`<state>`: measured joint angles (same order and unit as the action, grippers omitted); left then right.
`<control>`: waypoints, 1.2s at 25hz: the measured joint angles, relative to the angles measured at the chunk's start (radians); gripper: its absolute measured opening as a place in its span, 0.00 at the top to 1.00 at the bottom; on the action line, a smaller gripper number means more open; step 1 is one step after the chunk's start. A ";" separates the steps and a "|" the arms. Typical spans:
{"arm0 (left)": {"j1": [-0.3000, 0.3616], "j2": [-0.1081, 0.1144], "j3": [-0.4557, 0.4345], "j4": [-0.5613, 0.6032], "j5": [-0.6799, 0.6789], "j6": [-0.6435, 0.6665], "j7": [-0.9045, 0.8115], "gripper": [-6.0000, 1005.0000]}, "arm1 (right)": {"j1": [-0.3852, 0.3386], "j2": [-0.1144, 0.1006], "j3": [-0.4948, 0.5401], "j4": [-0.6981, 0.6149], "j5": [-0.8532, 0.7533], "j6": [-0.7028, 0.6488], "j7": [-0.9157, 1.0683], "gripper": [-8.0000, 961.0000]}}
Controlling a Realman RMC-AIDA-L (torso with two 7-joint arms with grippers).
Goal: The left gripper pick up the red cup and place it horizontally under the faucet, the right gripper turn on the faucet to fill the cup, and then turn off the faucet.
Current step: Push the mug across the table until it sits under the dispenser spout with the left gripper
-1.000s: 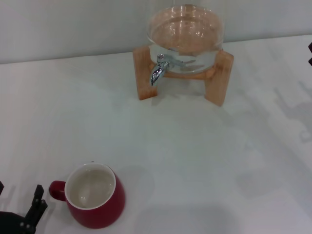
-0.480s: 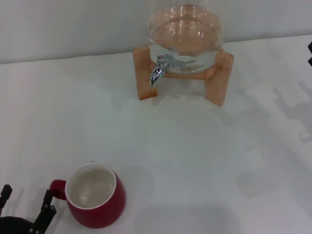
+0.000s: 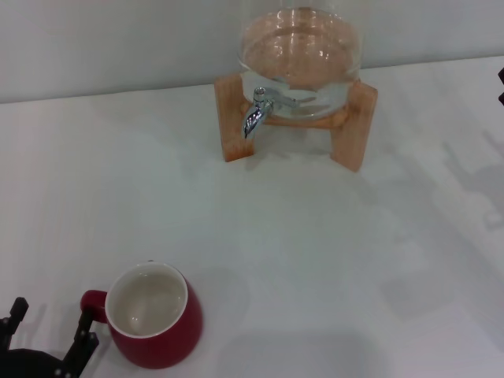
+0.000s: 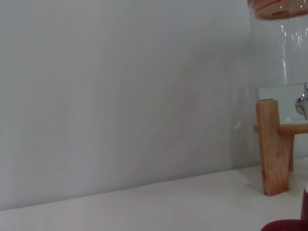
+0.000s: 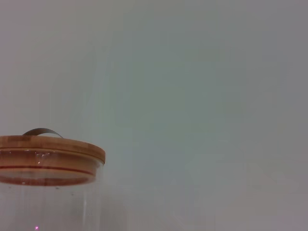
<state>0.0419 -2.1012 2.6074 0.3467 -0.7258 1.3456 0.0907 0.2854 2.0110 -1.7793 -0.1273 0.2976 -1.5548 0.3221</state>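
At the near edge of the white table [image 3: 331, 260], the left gripper [image 3: 49, 337] sits low with its two black fingers spread apart, holding nothing; the nearer finger [image 3: 85, 345] lies just beside the handle of the red cup [image 3: 153, 316]. The cup stands upright, open mouth up, its small loop handle turned toward the gripper. Well beyond it, at the far side of the table, a glass jar [image 3: 299, 59] rests in a wooden stand [image 3: 235, 118], the chrome faucet [image 3: 256, 114] curving down from its front. The right gripper [image 3: 501, 87] shows only as a dark sliver at the far right edge; its fingers cannot be made out.
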 joint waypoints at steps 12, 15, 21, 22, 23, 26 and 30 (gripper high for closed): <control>-0.017 0.006 0.024 -0.007 -0.004 -0.012 0.000 0.12 | 0.000 0.000 -0.002 0.000 0.000 -0.001 0.000 0.18; -0.021 0.006 0.023 -0.009 -0.004 -0.012 0.001 0.12 | 0.000 0.000 -0.002 0.001 0.000 -0.001 0.000 0.18; -0.042 0.007 0.023 -0.027 -0.004 -0.013 0.001 0.12 | 0.000 0.000 -0.003 0.001 0.000 -0.001 0.000 0.18; -0.045 0.008 0.023 -0.029 -0.004 -0.014 0.001 0.12 | 0.000 0.000 -0.003 0.001 0.000 -0.001 0.000 0.18; -0.048 0.008 0.023 -0.031 -0.004 -0.015 0.001 0.12 | 0.000 -0.001 -0.003 0.001 0.000 -0.001 0.000 0.18; -0.057 0.007 0.020 -0.038 -0.005 -0.016 0.001 0.12 | 0.000 -0.001 -0.003 0.001 0.000 -0.001 0.000 0.18; -0.068 0.008 0.019 -0.044 -0.005 -0.016 0.001 0.12 | 0.000 -0.001 -0.005 0.002 0.000 -0.001 0.000 0.18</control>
<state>-0.0261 -2.0934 2.6267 0.3029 -0.7303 1.3297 0.0920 0.2853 2.0098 -1.7841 -0.1257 0.2976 -1.5554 0.3221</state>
